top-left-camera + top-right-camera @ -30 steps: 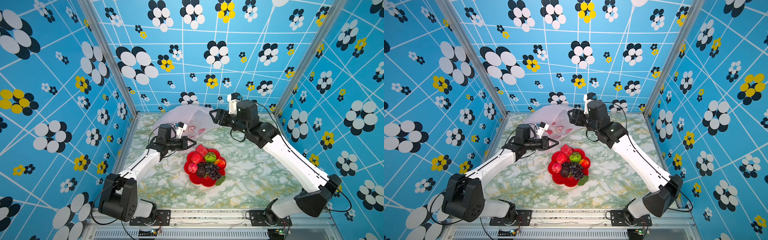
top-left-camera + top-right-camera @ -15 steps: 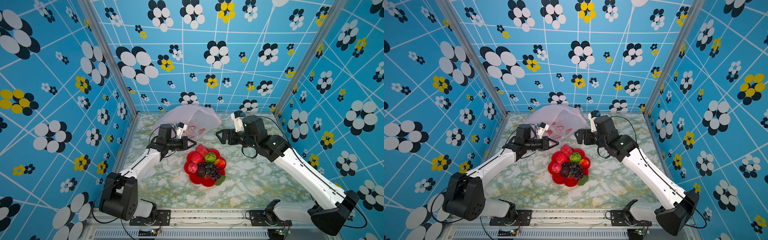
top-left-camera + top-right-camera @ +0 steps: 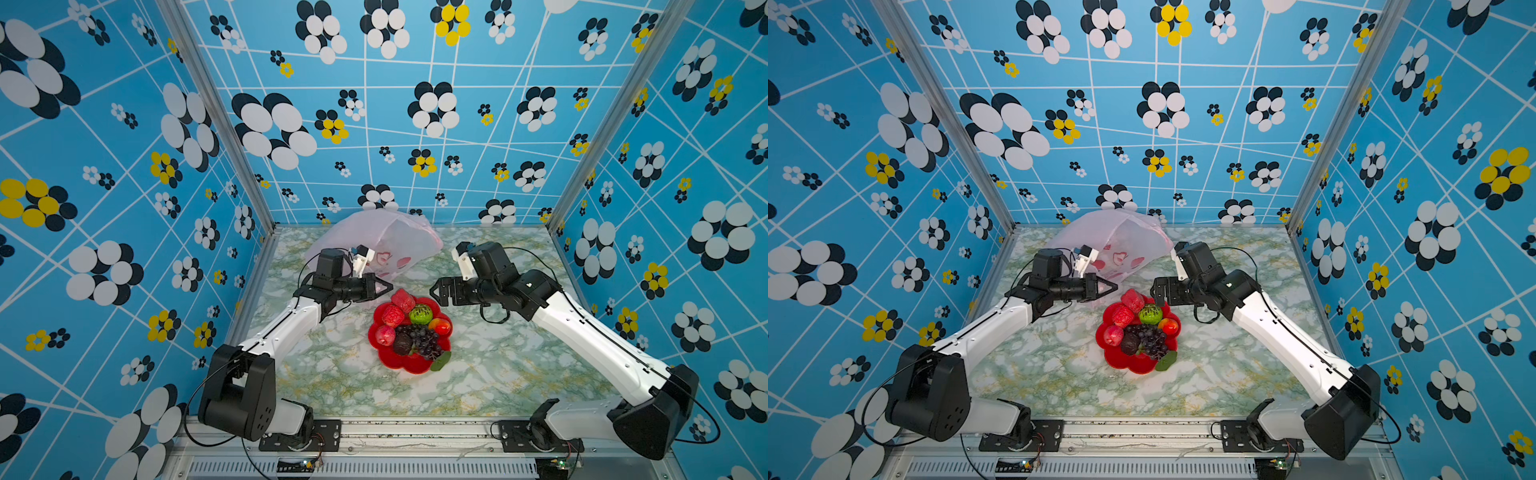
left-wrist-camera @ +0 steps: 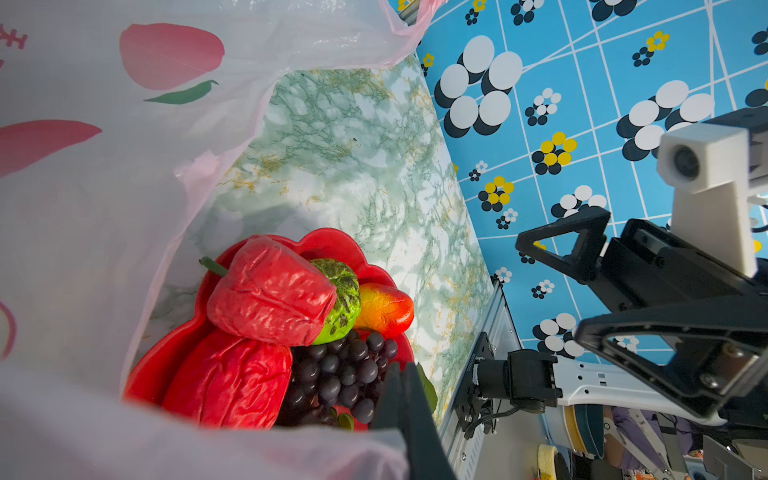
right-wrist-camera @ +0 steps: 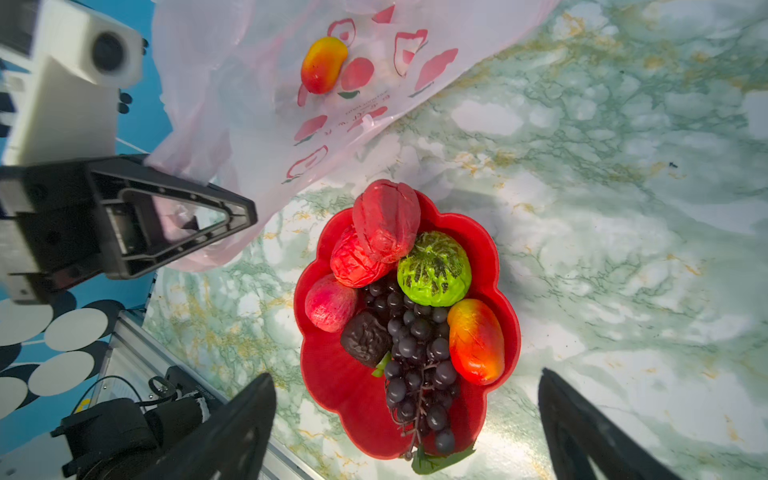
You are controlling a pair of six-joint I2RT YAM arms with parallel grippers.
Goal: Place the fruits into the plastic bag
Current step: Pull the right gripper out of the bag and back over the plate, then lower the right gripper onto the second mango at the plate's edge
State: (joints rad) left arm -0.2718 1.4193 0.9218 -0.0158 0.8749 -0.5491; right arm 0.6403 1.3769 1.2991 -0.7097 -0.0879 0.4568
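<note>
In both top views the right gripper [image 3: 439,292] has been drawn back from the bag [image 3: 390,237] within the last second. It is now held just beside the plate [image 3: 401,365], jaws spread wide, with nothing carried between them. A drop-off is judged to have just been made, and the next pick from the heaped fruits [image 3: 411,328] is being lined up. The left gripper [image 3: 383,286] is kept pressed together on the bag's near edge, so the mouth is held up toward the plate.

From the left wrist, the pink film is seen draped round the lens, and the closed fingers [image 4: 409,411] are clamped on a fold of it. The plate lies just beyond the mouth, and the right gripper is seen gaping opposite.

From the right wrist, one mango [image 5: 323,64] is seen lying inside the bag, the only fruit that can be made out there. Left on the plate are three red fruits [image 5: 386,220], a green fruit [image 5: 434,268], a second mango [image 5: 476,340], grapes [image 5: 415,353] and a brown fruit [image 5: 365,338]. Most of the job is judged still to be done.
</note>
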